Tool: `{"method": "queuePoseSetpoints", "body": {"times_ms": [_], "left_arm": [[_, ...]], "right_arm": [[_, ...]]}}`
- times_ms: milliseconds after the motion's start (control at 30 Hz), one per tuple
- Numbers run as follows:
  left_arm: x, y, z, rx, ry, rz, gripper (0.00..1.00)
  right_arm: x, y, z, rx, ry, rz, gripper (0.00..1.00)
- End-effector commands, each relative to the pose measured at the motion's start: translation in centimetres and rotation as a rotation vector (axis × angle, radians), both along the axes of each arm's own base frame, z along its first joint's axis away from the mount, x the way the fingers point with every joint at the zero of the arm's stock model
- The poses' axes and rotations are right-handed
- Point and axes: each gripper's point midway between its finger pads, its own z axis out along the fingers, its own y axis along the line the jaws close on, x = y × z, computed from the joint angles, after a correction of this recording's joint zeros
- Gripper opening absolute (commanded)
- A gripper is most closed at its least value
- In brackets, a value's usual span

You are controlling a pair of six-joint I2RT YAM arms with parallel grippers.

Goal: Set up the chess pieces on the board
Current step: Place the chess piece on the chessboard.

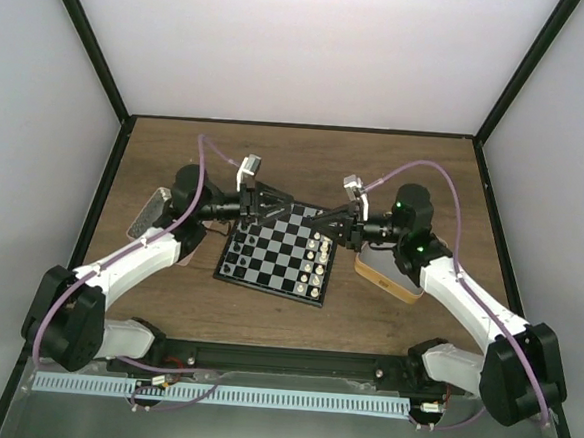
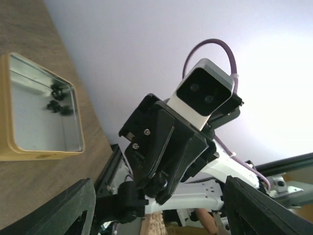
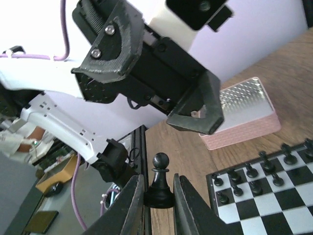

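Note:
The board [image 1: 280,250] lies mid-table, with black chess pieces [image 1: 237,257] along its left side and white chessmen [image 1: 319,261] along its right. My right gripper [image 3: 160,196] is shut on a black pawn [image 3: 160,182], held level above the board's far edge [image 1: 317,224]. My left gripper [image 1: 273,206] faces it closely, open and empty, its fingers [image 2: 73,208] spread wide. The pawn also shows in the left wrist view [image 2: 164,183], in the right gripper's tips. Several black pieces [image 3: 254,178] stand on the board [image 3: 274,208].
A tan tray [image 2: 41,147] [image 1: 388,276] holding a few black pieces [image 2: 56,100] sits right of the board, under my right arm. A pink-rimmed clear box [image 3: 244,115] [image 1: 150,214] lies left of the board. Black frame posts and white walls surround the table.

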Motion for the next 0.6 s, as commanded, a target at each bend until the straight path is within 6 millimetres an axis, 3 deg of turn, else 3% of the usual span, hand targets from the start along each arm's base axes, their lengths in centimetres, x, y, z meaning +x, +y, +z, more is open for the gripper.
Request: {"method": "queuePoseSetpoints", "body": {"times_ms": [0, 200, 367, 567], "left_arm": [[-1.6, -0.2, 3.4, -0.066, -0.035, -0.063, 0.74], [-3.9, -1.5, 1.8, -0.013, -0.041, -0.17, 0.64], [-4.0, -2.0, 1.1, 0.013, -0.032, -0.171, 0.55], [-4.2, -2.8, -0.3, 0.035, -0.006, -0.194, 0.36]], "right_arm": [[-1.3, 1.4, 2.1, 0.01, -0.119, 0.106, 0.15], [-1.3, 2.2, 1.6, -0.005, -0.093, 0.151, 0.15], [-2.0, 2.9, 1.4, -0.023, -0.105, 0.171, 0.15], [-2.1, 3.1, 1.0, -0.036, -0.092, 0.174, 0.15]]}}
